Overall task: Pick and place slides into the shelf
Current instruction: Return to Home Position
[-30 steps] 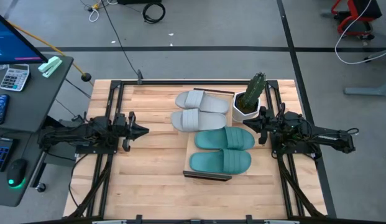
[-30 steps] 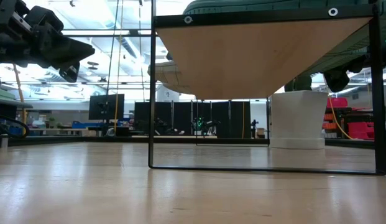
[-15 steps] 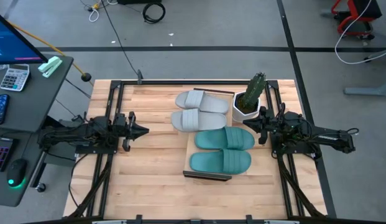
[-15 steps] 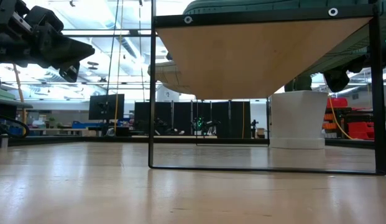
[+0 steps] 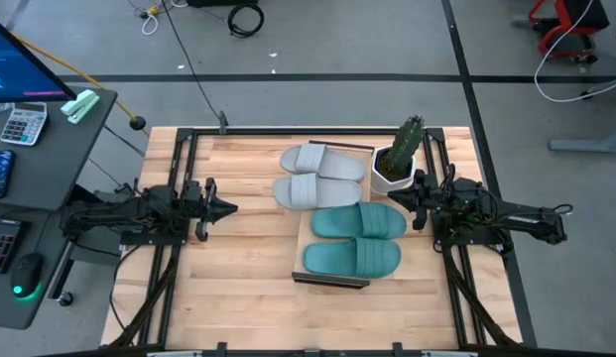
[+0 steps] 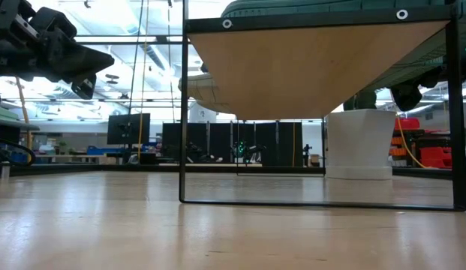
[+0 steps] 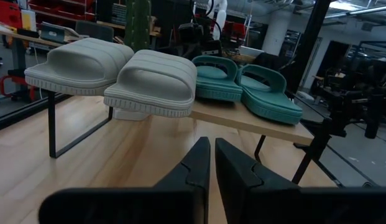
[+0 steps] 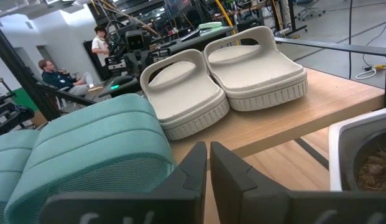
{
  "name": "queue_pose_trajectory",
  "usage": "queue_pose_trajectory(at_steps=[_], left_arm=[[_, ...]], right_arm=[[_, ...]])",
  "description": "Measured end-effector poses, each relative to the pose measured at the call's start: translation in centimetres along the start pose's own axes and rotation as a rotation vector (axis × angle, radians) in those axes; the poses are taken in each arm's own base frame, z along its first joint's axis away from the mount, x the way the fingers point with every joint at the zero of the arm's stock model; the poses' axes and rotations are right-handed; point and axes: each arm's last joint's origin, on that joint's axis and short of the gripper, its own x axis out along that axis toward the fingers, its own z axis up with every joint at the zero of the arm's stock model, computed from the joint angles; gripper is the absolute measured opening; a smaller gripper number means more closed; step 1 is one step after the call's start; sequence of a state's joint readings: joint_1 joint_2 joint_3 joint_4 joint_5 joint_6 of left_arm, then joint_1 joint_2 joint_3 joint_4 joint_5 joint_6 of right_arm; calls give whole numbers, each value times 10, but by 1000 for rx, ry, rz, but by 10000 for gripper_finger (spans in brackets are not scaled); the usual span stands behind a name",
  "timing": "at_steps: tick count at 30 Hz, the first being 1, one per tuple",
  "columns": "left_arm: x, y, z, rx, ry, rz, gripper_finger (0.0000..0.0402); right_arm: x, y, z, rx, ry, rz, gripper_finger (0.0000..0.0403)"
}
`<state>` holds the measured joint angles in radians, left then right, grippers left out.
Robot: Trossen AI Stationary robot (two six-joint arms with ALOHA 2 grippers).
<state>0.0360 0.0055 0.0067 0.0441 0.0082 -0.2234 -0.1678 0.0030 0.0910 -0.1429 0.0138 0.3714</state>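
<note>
The shelf, a light-wood board on dark metal legs, stands mid-table. Two light grey slides lie side by side on its far half, their ends jutting past the board's left edge. Two teal-green slides rest sole-down on its near half. My left gripper hovers left of the shelf, shut and pointing at it. My right gripper hovers at the shelf's right side, shut, level with the slides.
A white pot with a green cactus stands at the shelf's far right corner, close to my right gripper. Bare slatted tabletop lies left of and in front of the shelf. People sit in the room beyond.
</note>
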Motion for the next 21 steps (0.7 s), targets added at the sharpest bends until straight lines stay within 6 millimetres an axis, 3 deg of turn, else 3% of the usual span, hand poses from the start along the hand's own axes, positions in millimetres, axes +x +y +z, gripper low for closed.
queue_pose_trajectory(at_steps=[9, 21], left_arm=[[0, 0, 0, 0, 0, 0, 40], [0, 0, 0, -1, 0, 0, 25]], right_arm=[[0, 0, 0, 0, 0, 0, 27], [0, 0, 0, 0, 0, 0, 27]])
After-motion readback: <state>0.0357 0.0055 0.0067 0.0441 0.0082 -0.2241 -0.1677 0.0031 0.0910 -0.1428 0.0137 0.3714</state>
